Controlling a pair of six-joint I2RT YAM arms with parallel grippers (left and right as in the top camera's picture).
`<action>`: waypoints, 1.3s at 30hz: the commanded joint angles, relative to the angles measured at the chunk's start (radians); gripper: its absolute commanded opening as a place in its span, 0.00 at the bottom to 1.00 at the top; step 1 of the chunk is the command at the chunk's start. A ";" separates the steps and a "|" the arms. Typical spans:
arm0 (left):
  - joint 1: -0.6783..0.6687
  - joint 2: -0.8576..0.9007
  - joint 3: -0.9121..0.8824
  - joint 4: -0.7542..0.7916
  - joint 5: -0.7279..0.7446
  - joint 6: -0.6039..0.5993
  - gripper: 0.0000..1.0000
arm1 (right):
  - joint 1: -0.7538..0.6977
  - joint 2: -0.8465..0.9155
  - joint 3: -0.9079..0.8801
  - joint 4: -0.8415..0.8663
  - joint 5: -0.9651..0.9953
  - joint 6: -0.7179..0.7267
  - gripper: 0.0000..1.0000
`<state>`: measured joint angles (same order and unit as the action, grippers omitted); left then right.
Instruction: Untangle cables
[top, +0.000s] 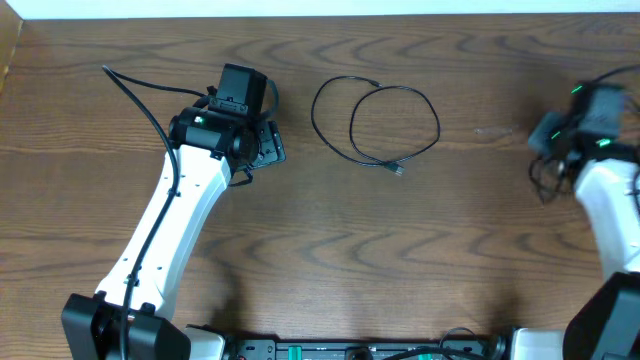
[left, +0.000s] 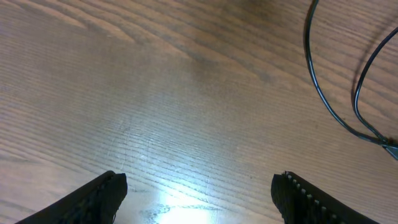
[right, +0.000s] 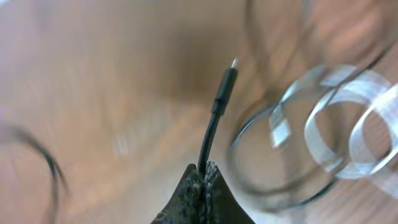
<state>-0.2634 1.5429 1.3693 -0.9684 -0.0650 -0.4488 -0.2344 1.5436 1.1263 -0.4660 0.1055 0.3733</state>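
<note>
Wood table (top: 400, 250) fills the frame. My left gripper (left: 199, 186) sits upper left of centre in the overhead view, fingers spread wide above bare wood. My right gripper (right: 204, 171), at the overhead's right edge, has its fingers pressed together, pinching a thin black cable (right: 214, 124) w/ its plug (right: 233, 65) sticking up. Looped black cable (top: 438, 120) lies upper centre, apart from both grippers. Blurry white cable (right: 348, 92) coils at right of the wrist view.

One thin black cable (top: 437, 125) is laid flat on the table (top: 300, 250) in two overlapping loops, both plug ends free. A second black cable (right: 211, 124) is pinched just below its upright plug by the right gripper (right: 202, 171). A white cable (right: 314, 130), blurred, is coiled beside it.
</note>
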 joint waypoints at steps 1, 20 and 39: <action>0.002 -0.003 0.007 -0.003 0.001 -0.010 0.80 | -0.121 -0.007 0.139 0.022 0.094 -0.023 0.01; 0.002 -0.003 0.007 0.005 0.000 -0.008 0.80 | -0.215 0.041 0.143 0.022 -0.470 -0.100 0.31; 0.002 -0.003 0.006 -0.027 -0.119 0.002 0.80 | 0.515 0.277 0.139 0.014 -0.409 -0.498 0.73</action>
<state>-0.2634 1.5429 1.3693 -0.9897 -0.1604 -0.4480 0.2115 1.7741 1.2701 -0.4770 -0.3138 0.0097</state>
